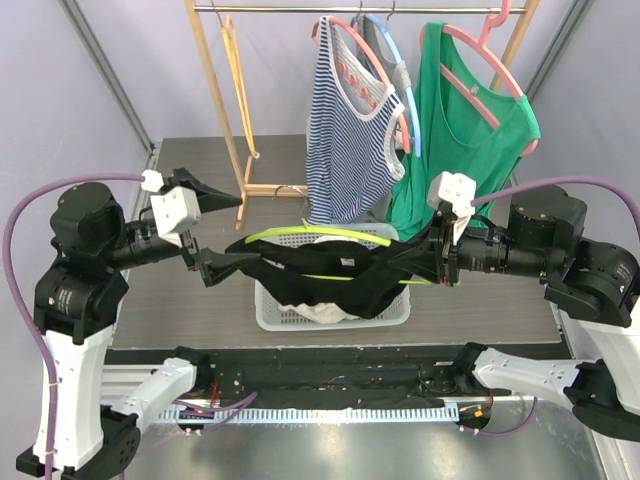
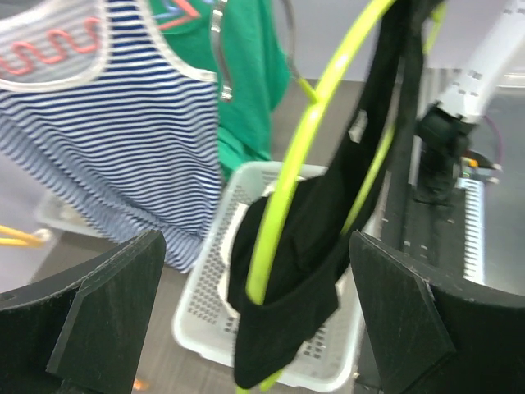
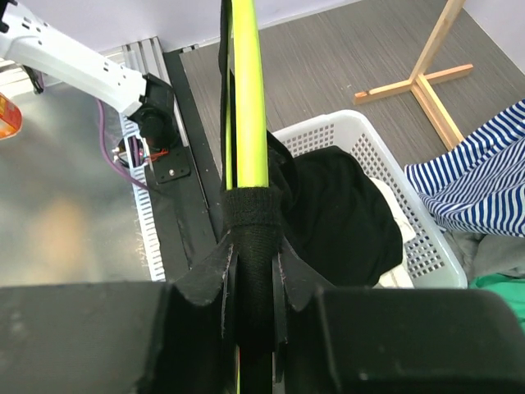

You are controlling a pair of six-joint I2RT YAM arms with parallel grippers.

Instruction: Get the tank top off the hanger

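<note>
A black tank top (image 1: 340, 275) hangs on a yellow-green hanger (image 1: 300, 235) that lies level above a white basket. My right gripper (image 1: 432, 262) is shut on the hanger's right end, over a black strap wrapped round it; the right wrist view shows the hanger (image 3: 246, 98) running straight out from the gripper (image 3: 253, 246), with the tank top (image 3: 336, 213) sagging into the basket. My left gripper (image 1: 245, 232) is open at the tank top's left end. In the left wrist view the hanger (image 2: 287, 189) and tank top (image 2: 303, 238) hang between the spread fingers of the gripper (image 2: 256, 246), a little beyond them.
The white basket (image 1: 390, 312) holds pale cloth. Behind it a wooden rack (image 1: 235, 110) carries a blue-striped tank top (image 1: 340, 130) and a green tank top (image 1: 470, 130) on pink hangers. A black rail (image 1: 330, 380) runs along the near edge.
</note>
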